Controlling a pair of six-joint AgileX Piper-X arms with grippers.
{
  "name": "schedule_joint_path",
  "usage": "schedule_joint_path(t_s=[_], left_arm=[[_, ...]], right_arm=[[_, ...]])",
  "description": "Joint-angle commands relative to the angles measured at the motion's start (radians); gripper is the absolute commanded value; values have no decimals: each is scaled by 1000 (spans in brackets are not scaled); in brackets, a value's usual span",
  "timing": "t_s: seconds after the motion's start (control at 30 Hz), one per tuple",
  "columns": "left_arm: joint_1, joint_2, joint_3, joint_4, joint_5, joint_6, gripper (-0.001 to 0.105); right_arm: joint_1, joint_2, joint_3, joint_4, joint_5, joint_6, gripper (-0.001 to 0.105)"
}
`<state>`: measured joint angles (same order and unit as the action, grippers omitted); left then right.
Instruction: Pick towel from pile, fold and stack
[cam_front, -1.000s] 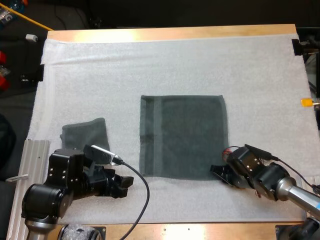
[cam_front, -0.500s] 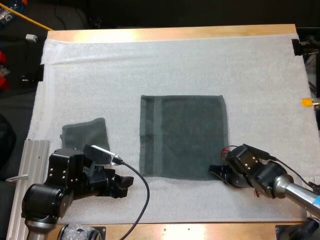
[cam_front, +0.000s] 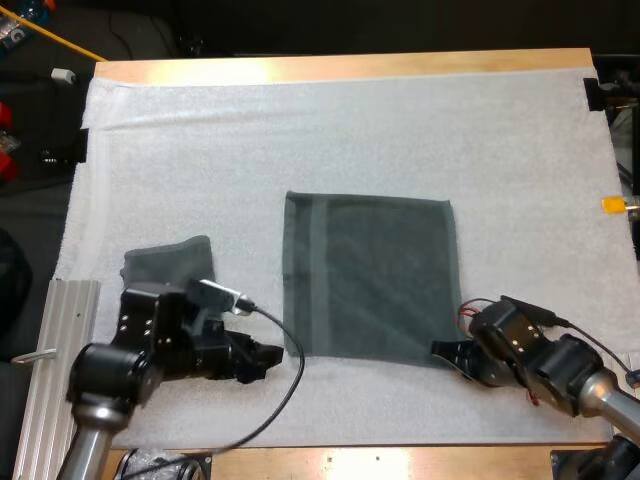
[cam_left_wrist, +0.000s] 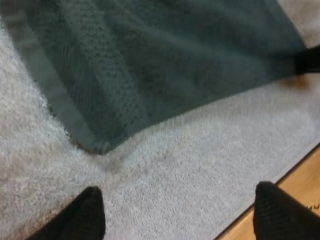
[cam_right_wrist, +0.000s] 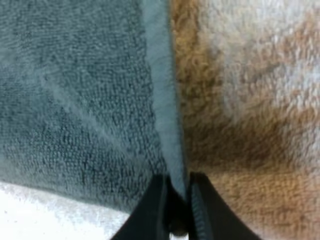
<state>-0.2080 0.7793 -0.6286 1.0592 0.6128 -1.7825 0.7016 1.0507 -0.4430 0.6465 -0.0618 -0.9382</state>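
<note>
Presently, we enter four items.

1. Spread towel (cam_front: 370, 275): dark grey-green, flat and square on the white mat (cam_front: 350, 130) at mid-bench (cam_front: 340, 66). We judge it is laid open ready for folding.
2. Right end effector (cam_front: 447, 352): at the towel's near right corner. From above, its grip is hard to read. The right wrist view settles it, with the fingers (cam_right_wrist: 155, 210) pinched tight on the hem (cam_right_wrist: 162, 100) from both sides.
3. Left end effector (cam_front: 265, 358): well above the mat, just beside the near left corner. The left wrist view has its fingers (cam_left_wrist: 82, 215) standing wide apart and holding nothing, with the corner (cam_left_wrist: 100, 145) ahead and untouched. We judge it is placed to take that corner, so both near corners can be carried over together.
4. Folded towel (cam_front: 168, 262): beside the left arm and apart from the spread one. We take it for the stack.

The high view supplies the overall layout, and the wrist views supply contact.
</note>
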Motion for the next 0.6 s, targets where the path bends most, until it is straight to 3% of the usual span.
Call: schedule_joint_path(t_s=[0.0,0.17,0.43,0.57], left_arm=[[-11,17,8,-32,12,-15,61],[-75,144,14,-96,-15,-50,61],[-150,375,14,-239,-184,-192,61],[-150,459,14,-285,-185,-209,61]], right_arm=[[3,-12,0,25,9,-18,0],[3,-16,0,26,14,-19,0],[3,-16,0,26,14,-19,0],[3,-16,0,26,14,-19,0]])
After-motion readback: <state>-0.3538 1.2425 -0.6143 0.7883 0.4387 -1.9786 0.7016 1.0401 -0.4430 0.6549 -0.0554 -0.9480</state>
